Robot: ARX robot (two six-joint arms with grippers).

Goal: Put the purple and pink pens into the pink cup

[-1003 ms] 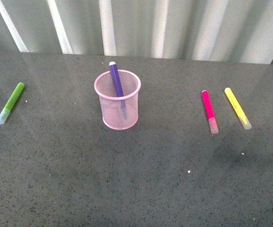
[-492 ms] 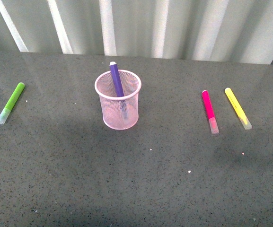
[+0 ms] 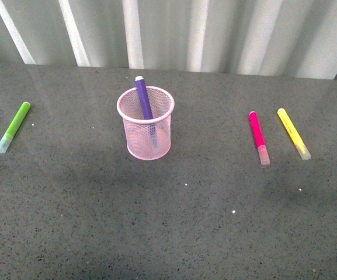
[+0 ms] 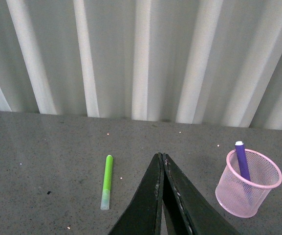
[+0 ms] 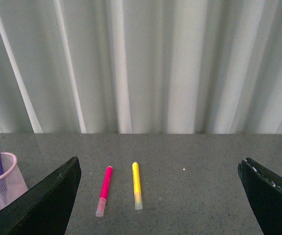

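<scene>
The pink mesh cup [image 3: 156,144] stands left of the table's middle, with the purple pen [image 3: 142,96] leaning inside it, its end above the rim. The pink pen [image 3: 257,133] lies flat on the table to the right. Neither gripper shows in the front view. In the left wrist view my left gripper [image 4: 161,157] is shut and empty, with the cup [image 4: 238,196] and purple pen [image 4: 242,161] off to one side. In the right wrist view my right gripper [image 5: 160,169] is wide open and empty, with the pink pen [image 5: 104,187] lying between and beyond its jaws.
A yellow marker [image 3: 291,131] lies just right of the pink pen. A lime-green marker [image 3: 15,123] lies at the far left. The dark speckled table [image 3: 168,221] ends at a pale corrugated wall [image 3: 215,35] behind.
</scene>
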